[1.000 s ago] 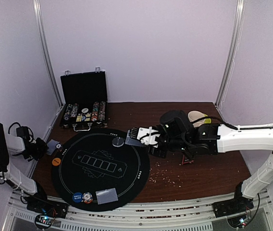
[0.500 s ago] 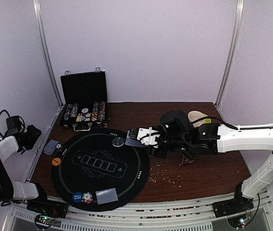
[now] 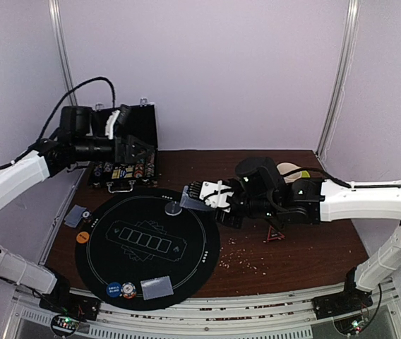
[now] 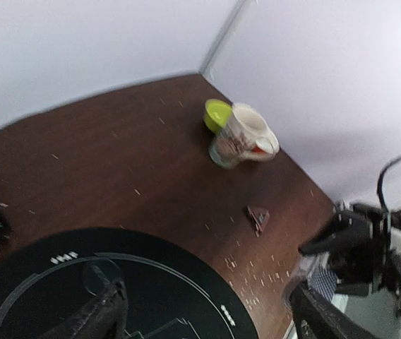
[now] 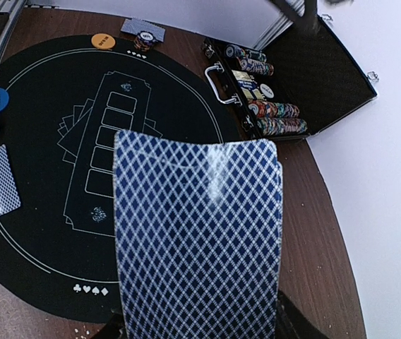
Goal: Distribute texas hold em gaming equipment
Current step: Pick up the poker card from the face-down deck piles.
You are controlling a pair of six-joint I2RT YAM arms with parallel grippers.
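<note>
My right gripper [image 3: 199, 197] is shut on a deck of blue-diamond-backed cards [image 5: 197, 240], held over the far right rim of the round black mat [image 3: 147, 244]. The deck hides the right fingers in the right wrist view. On the mat lie a clear grey disc [image 3: 174, 208], an orange disc [image 3: 82, 237], a blue disc [image 3: 114, 289], a red-white disc [image 3: 128, 289] and a small pile of cards [image 3: 157, 287]. More cards [image 3: 76, 215] lie left of the mat. My left gripper [image 3: 131, 143] hangs high over the black case [image 3: 123, 127], open and empty, its fingers [image 4: 105, 318] spread wide.
The open case with chip rows [image 5: 271, 106] stands at the back left. A white patterned mug [image 4: 243, 135] and a green cup [image 4: 217, 113] sit at the back right. A small red triangle [image 3: 274, 235] and pale crumbs lie on the brown table right of the mat.
My left arm has swung up from the far left edge to above the case, and its jaws have opened wide. The right gripper with the deck has shifted slightly left.
</note>
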